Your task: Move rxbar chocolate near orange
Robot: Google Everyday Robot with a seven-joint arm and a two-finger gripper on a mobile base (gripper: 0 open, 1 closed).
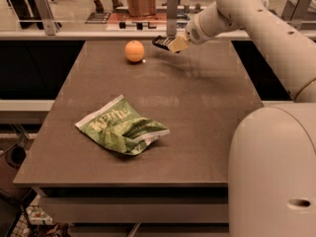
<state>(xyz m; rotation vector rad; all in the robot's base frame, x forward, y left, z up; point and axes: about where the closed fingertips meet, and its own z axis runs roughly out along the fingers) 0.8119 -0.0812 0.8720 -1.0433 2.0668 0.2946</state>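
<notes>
The orange (pixel 134 51) sits on the brown table (pixel 197 112) near its far edge, left of centre. My gripper (pixel 172 43) hangs above the table's far edge, just right of the orange. It is letting go of the rxbar chocolate (pixel 160 41), a small flat black bar that sticks out to the left toward the orange. The bar is a short gap away from the orange.
A large green chip bag (pixel 123 126) lies on the near left part of the table. My white arm (pixel 261 23) reaches in from the right, and my base (pixel 271 172) fills the lower right. A glass barrier (pixel 98 19) runs behind the table.
</notes>
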